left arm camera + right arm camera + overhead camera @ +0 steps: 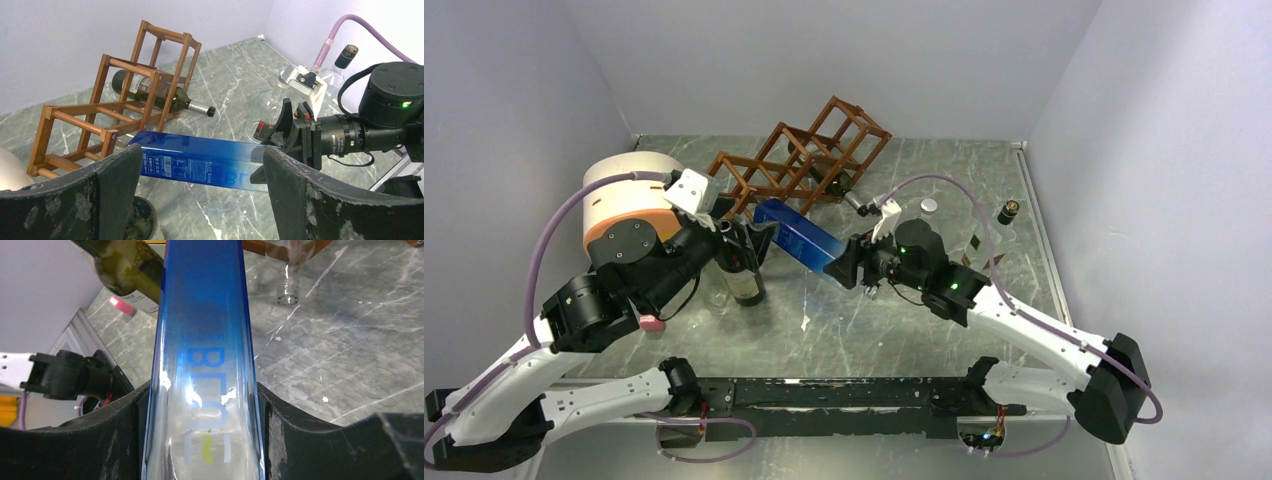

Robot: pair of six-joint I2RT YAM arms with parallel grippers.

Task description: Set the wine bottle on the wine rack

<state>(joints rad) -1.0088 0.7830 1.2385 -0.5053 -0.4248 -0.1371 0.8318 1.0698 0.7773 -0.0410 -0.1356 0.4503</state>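
R gripper [852, 262] was clamped on the near end of the blue wine bottle [799, 238], held approx level in the air w/ long axis pointing up-left at the wine rack [799, 160] just beyond its base, while L gripper [752, 238] hung open beside that base.

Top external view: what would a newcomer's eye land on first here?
The blue square glass bottle at the centre, gripped at its clear end by the right gripper. Behind it the reddish-brown wooden lattice wine rack holds one dark green bottle lying in a cell. The left gripper stands open just left of the blue bottle.
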